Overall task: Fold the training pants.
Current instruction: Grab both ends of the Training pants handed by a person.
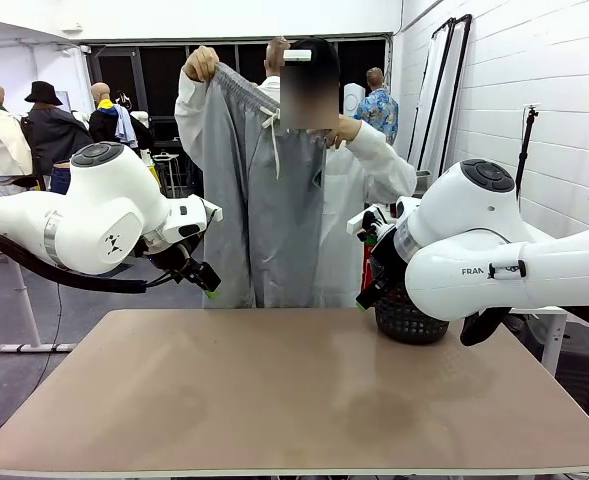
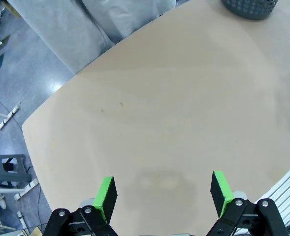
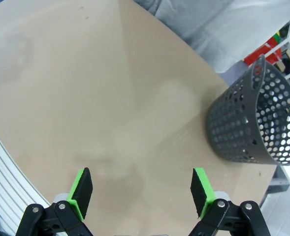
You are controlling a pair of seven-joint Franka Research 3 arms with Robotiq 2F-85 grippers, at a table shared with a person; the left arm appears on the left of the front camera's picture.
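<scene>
Left gripper [image 2: 164,189]: my jaws stood wide apart, green pads [image 2: 105,194] facing each other with nothing between them. They hung above the near part of the table [image 1: 294,400], clear of its surface. In the front view my left arm came in from the left side, with the gripper raised beside the far left corner of the table.

Right gripper [image 3: 142,189]: my jaws were likewise spread wide and empty, held above the bare tan tabletop. The black mesh basket [image 3: 253,123] stood upright at the far right corner of the table, ahead of this gripper and off to one side, apart from the fingers.

Training pants [image 1: 264,190]: they were not on the table. A person in a white coat stood at the far edge and held them up by the waistband. One of the person's hands [image 1: 201,62] gripped one end of the band high up; the other hand [image 1: 344,130] held the opposite end lower, so the waistband sloped. The whitish drawstring [image 1: 272,135] hung down from the band. The two grey legs dropped straight to about the level of the far table edge; I could not tell whether the hems touched it.

Neither of my grippers was in contact with the pants. The left one was just beside the hanging legs in the front view; the right one was well apart from them.
</scene>
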